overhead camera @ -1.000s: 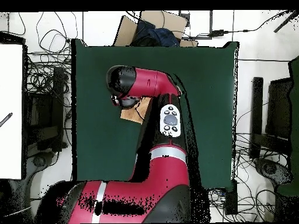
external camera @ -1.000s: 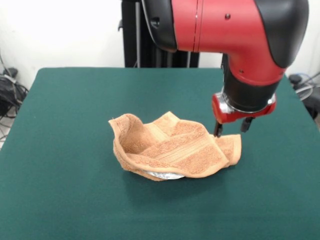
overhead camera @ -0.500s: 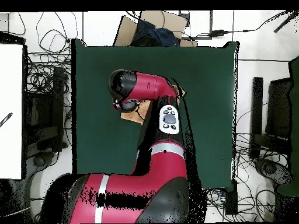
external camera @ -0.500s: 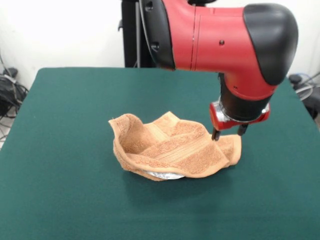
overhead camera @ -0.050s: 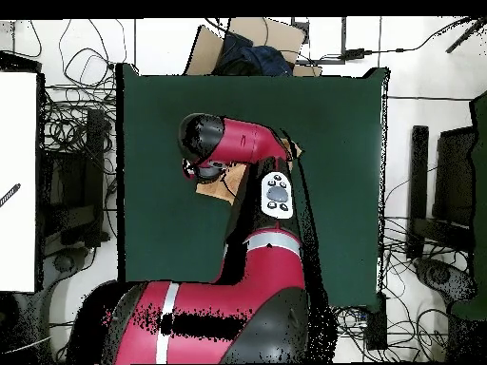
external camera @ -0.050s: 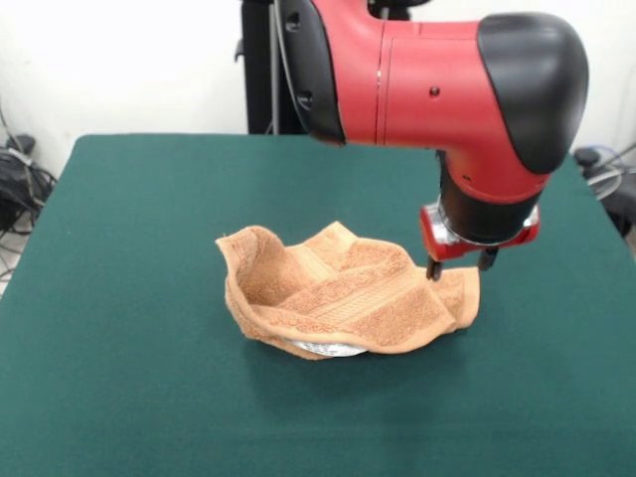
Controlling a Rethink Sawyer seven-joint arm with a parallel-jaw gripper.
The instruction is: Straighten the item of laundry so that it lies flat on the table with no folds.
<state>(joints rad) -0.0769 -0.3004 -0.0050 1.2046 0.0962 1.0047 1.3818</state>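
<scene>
We see the big red arm (external camera @ -0.050s: 437, 79) bend down over the green desk (external camera @ -0.050s: 119, 298). Its gripper (external camera @ -0.050s: 460, 267) hangs with fingers apart, right at the crumpled towel (external camera @ -0.050s: 343, 293) corner.

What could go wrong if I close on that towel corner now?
The claw is open right at the raised corner of the towel, so it may pinch only the edge and slip off. The towel is bunched in folds, so pulling could drag the whole heap across the table instead of flattening it.
</scene>
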